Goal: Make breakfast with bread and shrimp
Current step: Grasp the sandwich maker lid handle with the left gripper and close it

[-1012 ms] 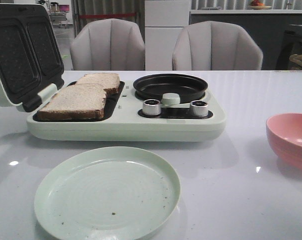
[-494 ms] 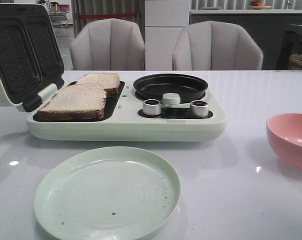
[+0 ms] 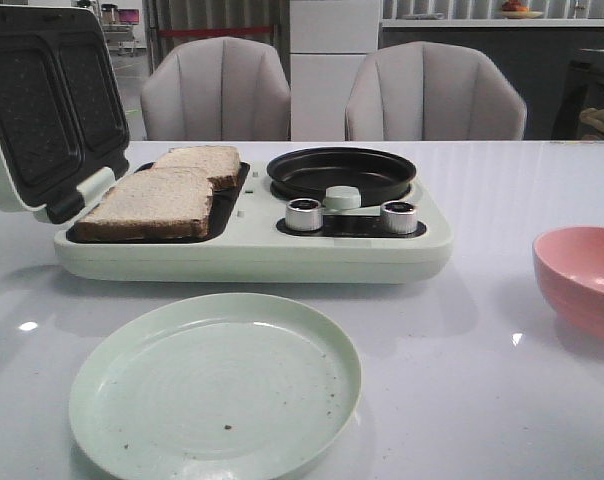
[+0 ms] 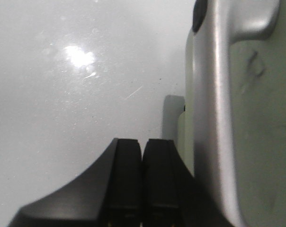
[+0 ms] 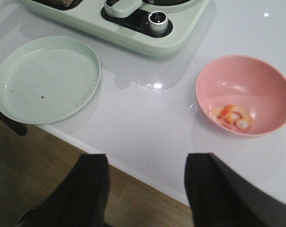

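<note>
Two slices of bread [image 3: 150,201] [image 3: 204,162] lie in the open sandwich tray of the pale green breakfast maker [image 3: 252,252]. The shrimp [image 5: 231,117] sits in the pink bowl [image 5: 244,94], which shows at the right in the front view as the pink bowl [image 3: 582,278]. My right gripper [image 5: 145,163] hangs open over the table's near edge, well short of the bowl, nothing between its fingers. My left gripper [image 4: 142,147] is nearly shut and empty, close beside the maker's raised lid and its silver handle [image 4: 218,90]. Neither gripper appears in the front view.
An empty pale green plate [image 3: 214,385] lies in front of the maker. The raised lid [image 3: 44,105] stands at the left. A round black pan [image 3: 341,172] and two silver knobs [image 3: 303,214] [image 3: 399,216] are on the maker's right half. Two chairs stand behind the table.
</note>
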`<state>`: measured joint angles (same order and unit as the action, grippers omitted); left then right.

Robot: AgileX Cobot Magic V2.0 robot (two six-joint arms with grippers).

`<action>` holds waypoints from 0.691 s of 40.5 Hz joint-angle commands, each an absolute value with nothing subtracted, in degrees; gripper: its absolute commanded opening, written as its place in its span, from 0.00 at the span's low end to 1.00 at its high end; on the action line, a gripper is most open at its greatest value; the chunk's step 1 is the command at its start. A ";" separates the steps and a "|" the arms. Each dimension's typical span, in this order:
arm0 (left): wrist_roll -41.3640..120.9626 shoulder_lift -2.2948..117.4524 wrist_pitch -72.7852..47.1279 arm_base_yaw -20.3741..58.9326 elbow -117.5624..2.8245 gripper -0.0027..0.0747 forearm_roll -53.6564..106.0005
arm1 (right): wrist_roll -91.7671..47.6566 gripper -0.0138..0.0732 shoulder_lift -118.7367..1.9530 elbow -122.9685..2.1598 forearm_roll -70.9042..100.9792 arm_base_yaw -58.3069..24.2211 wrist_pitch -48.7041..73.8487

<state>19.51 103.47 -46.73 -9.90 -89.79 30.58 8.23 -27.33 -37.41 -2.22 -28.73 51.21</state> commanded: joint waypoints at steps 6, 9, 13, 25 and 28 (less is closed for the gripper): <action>26.06 100.55 -47.34 -9.64 -92.03 0.16 42.66 | 8.19 0.70 -27.50 -39.03 -2.78 -28.61 47.21; 28.48 100.55 -49.60 -9.49 -92.03 0.16 46.27 | 8.19 0.70 -27.50 -39.03 -2.78 -28.61 47.21; 30.28 100.32 -51.66 -7.99 -92.03 0.17 47.41 | 8.19 0.70 -27.50 -39.03 -2.78 -28.61 47.21; 32.82 95.75 -49.97 1.89 -87.01 0.17 46.04 | 8.19 0.70 -27.50 -39.03 -2.78 -28.61 47.21; 32.82 92.41 -46.63 5.82 -81.82 0.17 44.48 | 8.19 0.70 -27.50 -39.03 -2.78 -28.61 47.21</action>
<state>32.35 98.01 -50.87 2.71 -83.86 43.31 8.26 -27.33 -37.41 -2.22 -28.73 51.21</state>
